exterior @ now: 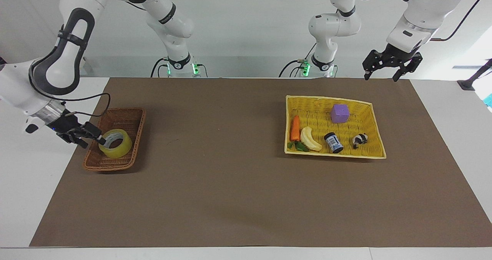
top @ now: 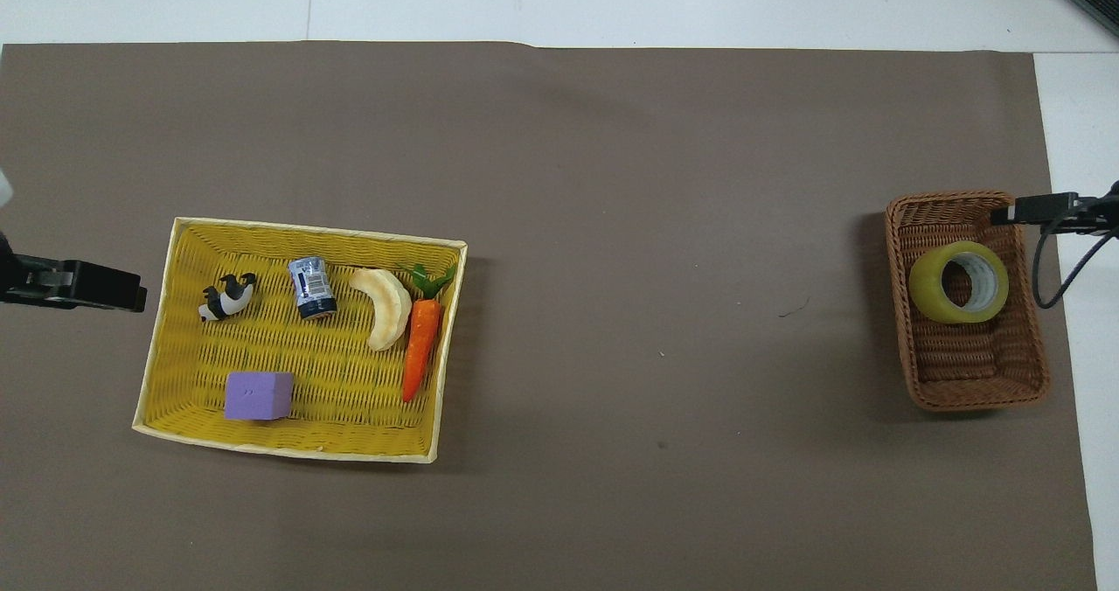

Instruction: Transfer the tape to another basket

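Right tool: comes in from the right arm's end of the desk, raised above the rim of the brown basket. In the facing view its tips sit just beside the tape, at the roll's outer side. In the overhead view the tips show over the basket's rim, apart from the roll. The fingers are open, and contact with the roll cannot be confirmed.

Hidden or cut off: most of the right tool runs out of the overhead view at its edge, so only a dark tip and a cable show there. The left tool is likewise cut off in the overhead view, with only a dark block showing.

Tape: lies inside the brown basket, about mid-length, lying flat with its hole facing up. It rests on the basket floor.

Left tool: waits raised in the air over the desk edge beside the yellow basket, fingers spread apart, holding nothing.

Yellow basket: sits toward the left arm's end of the desk, well apart from the brown basket. It holds a purple cube, a carrot, a banana, a small can and a black-and-white toy.

Desk: covered by a brown mat.
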